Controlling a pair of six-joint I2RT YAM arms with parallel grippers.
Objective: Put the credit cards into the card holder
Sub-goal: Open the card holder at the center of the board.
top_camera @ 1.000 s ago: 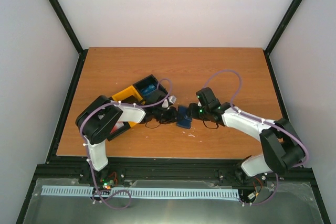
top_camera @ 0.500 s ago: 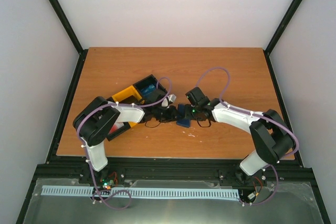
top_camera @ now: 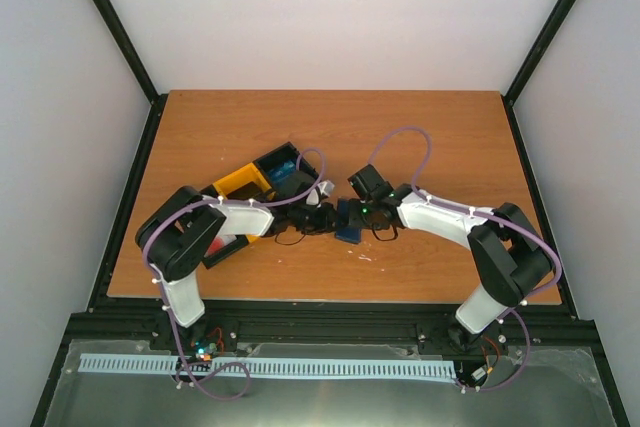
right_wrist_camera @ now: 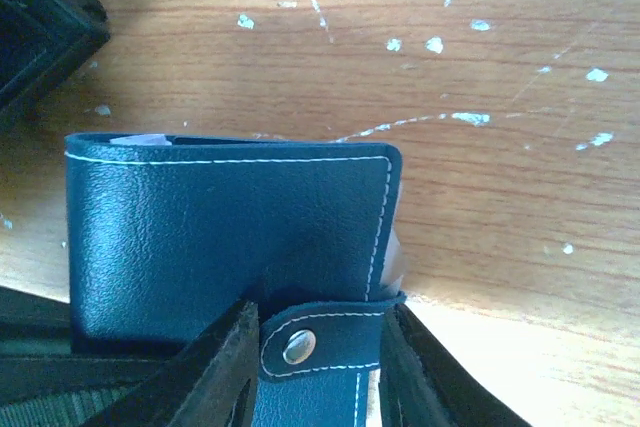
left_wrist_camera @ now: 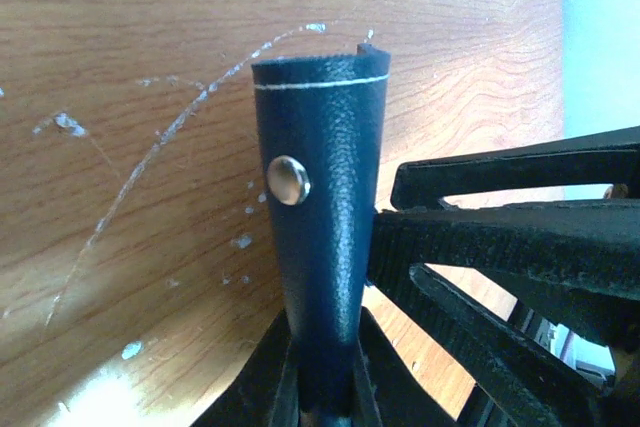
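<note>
Clamping card holder (top_camera: 348, 220) at mid-table — left gripper (top_camera: 322, 217) pinched onto it | right gripper (right_wrist_camera: 320, 347): jaws flank its snap tab (right_wrist_camera: 315, 342), grip unclear | surface: brown wooden table (top_camera: 330, 127), scratched, white-flecked | black-and-yellow tray (top_camera: 262, 182) just beyond left gripper | room: 3 plain white walls (top_camera: 330, 17), black frame posts (top_camera: 110, 22)

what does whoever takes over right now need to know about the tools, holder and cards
Left tool: shut on the holder, which is folded and sits over the middle of the table.
Right tool: fingers on either side of the holder's snap strap; a firm grip is not clear.
Cards: a blue thing, likely one, lies in the tray's far compartment; neither tool has one.
Done: holder is in hand. Whether it has a card inside cannot be told.
Left: open the holder, load the cards.
</note>
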